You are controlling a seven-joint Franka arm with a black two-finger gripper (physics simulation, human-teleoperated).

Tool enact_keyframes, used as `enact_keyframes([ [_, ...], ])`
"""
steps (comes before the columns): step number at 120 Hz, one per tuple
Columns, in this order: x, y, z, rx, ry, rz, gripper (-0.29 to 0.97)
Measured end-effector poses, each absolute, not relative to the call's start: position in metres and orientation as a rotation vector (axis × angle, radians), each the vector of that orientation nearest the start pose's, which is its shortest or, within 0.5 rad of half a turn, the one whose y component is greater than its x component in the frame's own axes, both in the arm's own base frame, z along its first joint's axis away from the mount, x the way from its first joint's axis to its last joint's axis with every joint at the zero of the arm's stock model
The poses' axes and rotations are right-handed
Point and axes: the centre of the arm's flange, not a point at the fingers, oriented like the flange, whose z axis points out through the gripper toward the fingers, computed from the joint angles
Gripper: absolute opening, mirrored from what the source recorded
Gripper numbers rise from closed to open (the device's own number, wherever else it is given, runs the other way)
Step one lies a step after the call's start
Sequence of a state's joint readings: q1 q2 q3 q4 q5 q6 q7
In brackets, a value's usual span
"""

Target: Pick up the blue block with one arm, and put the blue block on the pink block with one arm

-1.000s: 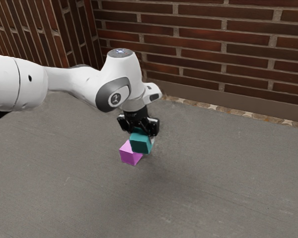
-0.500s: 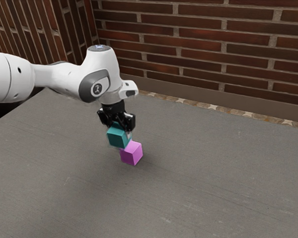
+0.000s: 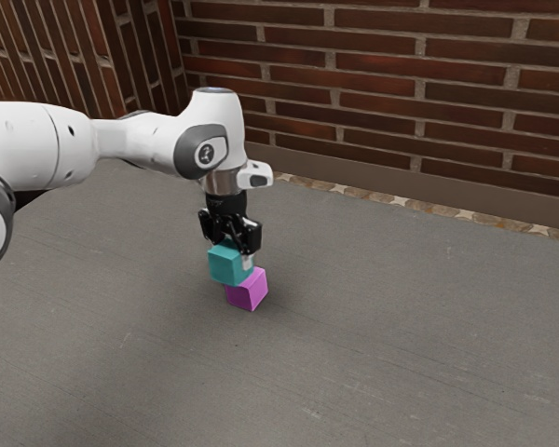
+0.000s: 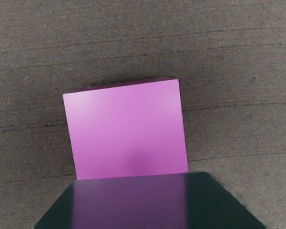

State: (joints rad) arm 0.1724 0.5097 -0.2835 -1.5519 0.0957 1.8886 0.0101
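Gripper (image 3: 229, 244) clamped on the blue block (image 3: 227, 264), black fingers pinching its upper part from two sides, and the block hangs just above the pink block (image 3: 250, 290). Here is what matters: it isn't centred. In the exterior view the blue block sits up and off toward the arm's side of the pink block, lower corner right at the pink top edge; touching or a hair clear, I can't tell. The wrist view agrees: the pink block (image 4: 126, 129) shows most of its top face bare, beyond the dark blurred blue block (image 4: 148, 202), with just its near edge tucked under. So my read is a short slide across the pink block first, then down and release. Both are plain cubes with flat faces and crisp edges; no long axis to fuss over, though the pink block looks slightly turned against the held one. The blue reads closer to teal. The table (image 3: 401, 326) around the pink block is grey, matte and faintly streaked.
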Motion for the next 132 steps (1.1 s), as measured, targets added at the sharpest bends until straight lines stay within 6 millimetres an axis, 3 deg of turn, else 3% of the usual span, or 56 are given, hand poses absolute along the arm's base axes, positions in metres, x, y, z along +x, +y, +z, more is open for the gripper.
enact_keyframes([
  [62,0.684,-0.038,0.346,-3.196,0.248,0.099,0.36],
  [132,0.688,-0.029,0.342,-3.209,0.146,0.044,0.36],
])
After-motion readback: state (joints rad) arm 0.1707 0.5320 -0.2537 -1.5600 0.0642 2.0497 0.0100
